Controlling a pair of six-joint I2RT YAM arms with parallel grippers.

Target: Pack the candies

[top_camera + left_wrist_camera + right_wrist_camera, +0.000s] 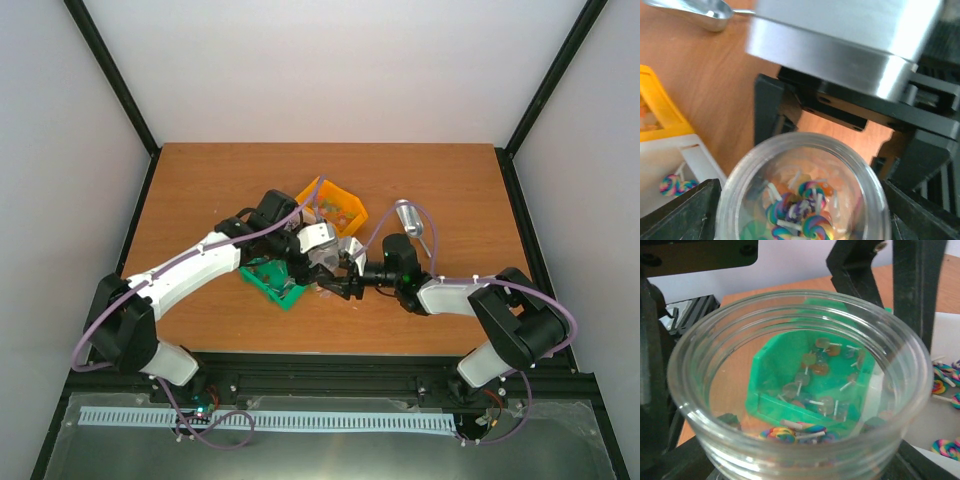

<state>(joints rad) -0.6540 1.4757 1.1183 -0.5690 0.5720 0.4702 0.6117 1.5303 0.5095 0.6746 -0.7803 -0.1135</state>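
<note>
A small clear jar [850,165] sits between both grippers above the table, by the green bin [272,282]. Several rainbow-swirl lollipop candies [807,212] with white sticks lie inside it; they also show in the right wrist view [792,430]. My left gripper [805,215] has its black fingers [687,212] on either side of the jar. My right gripper [800,450] holds the jar [705,390] at its threaded mouth. In the top view the left gripper [322,260] and the right gripper [347,284] meet tip to tip. The green bin [775,360] holds more candies [817,367].
A white bin [945,340] with swirl lollipops [946,385] lies left of the jar, and shows in the left wrist view [670,160]. An orange bin [335,205] stands behind. A silver scoop [410,218] lies at the right, also in the left wrist view [705,12].
</note>
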